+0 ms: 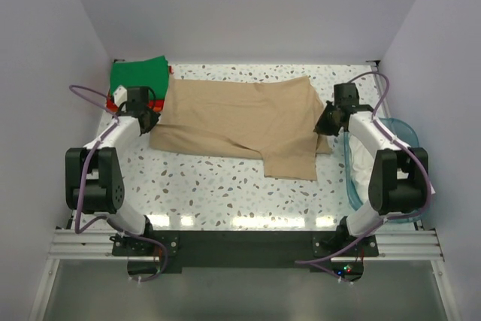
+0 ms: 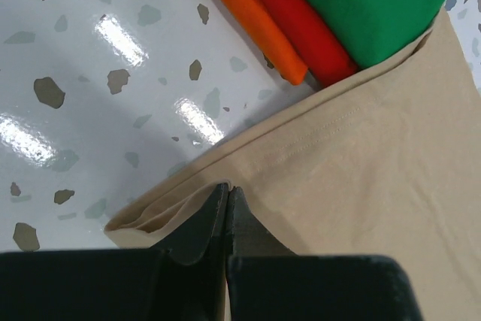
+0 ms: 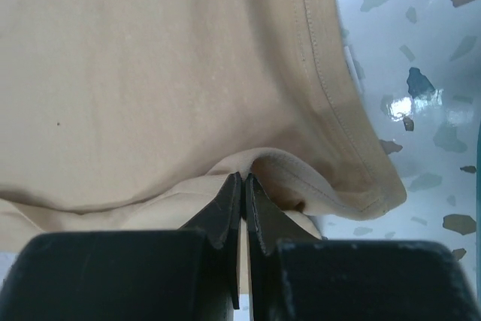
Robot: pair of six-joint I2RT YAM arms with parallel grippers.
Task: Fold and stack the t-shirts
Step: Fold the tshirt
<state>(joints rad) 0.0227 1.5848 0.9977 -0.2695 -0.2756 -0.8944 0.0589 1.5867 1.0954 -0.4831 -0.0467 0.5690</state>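
The tan-beige t-shirt [image 1: 240,122] lies spread across the middle of the table. My left gripper [image 1: 148,120] is shut on its left edge; in the left wrist view the fingers [image 2: 227,193] pinch a fold of tan cloth [image 2: 361,171]. My right gripper [image 1: 325,123] is shut on its right edge; the right wrist view shows the jaws [image 3: 244,182] clamping a hem fold of the tan shirt [image 3: 150,73]. A folded bright green shirt [image 1: 138,74] lies on a red-orange one [image 2: 301,31] at the back left. Whitish cloth [image 1: 366,174] sits in the tub at right.
A translucent blue plastic tub [image 1: 402,127] stands at the right edge beside the right arm. White walls close in the speckled table [image 1: 225,193] on three sides. The green and red-orange stack touches the tan shirt's back left corner.
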